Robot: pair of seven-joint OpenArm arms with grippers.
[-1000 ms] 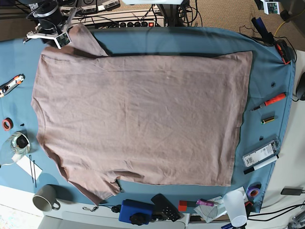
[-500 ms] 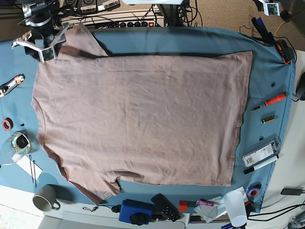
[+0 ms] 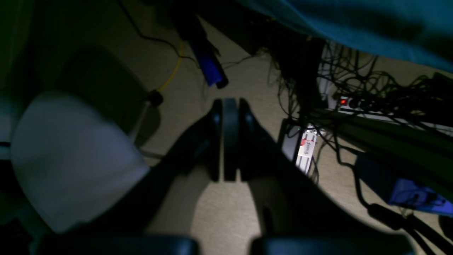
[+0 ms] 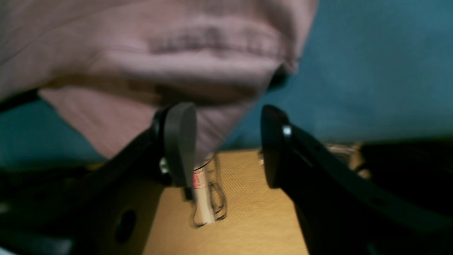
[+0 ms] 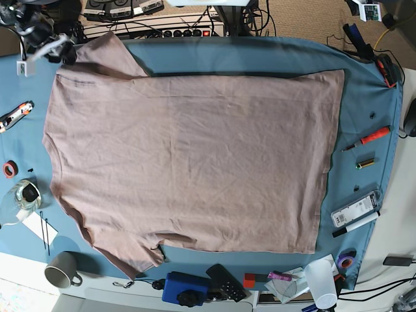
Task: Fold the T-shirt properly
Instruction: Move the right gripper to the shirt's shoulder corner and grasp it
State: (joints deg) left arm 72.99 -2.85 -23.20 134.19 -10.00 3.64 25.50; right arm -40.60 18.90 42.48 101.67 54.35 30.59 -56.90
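T-shirt (image 5: 188, 156) spread flat over the tabletop (image 5: 260, 55), unfolded, both hands off the cloth.

The T-shirt is laid across the middle of the tabletop, one sleeve at the far left corner. The right hand (image 4: 226, 141) is seen released, fingers apart, just beside that sleeve's hem and holding nothing; the left hand (image 3: 230, 138) is seen clenched and empty beyond the tabletop edge. A poor fold is judged likely if a sleeve is gripped with the tablecloth beneath, dragging wrinkles into the shirt.
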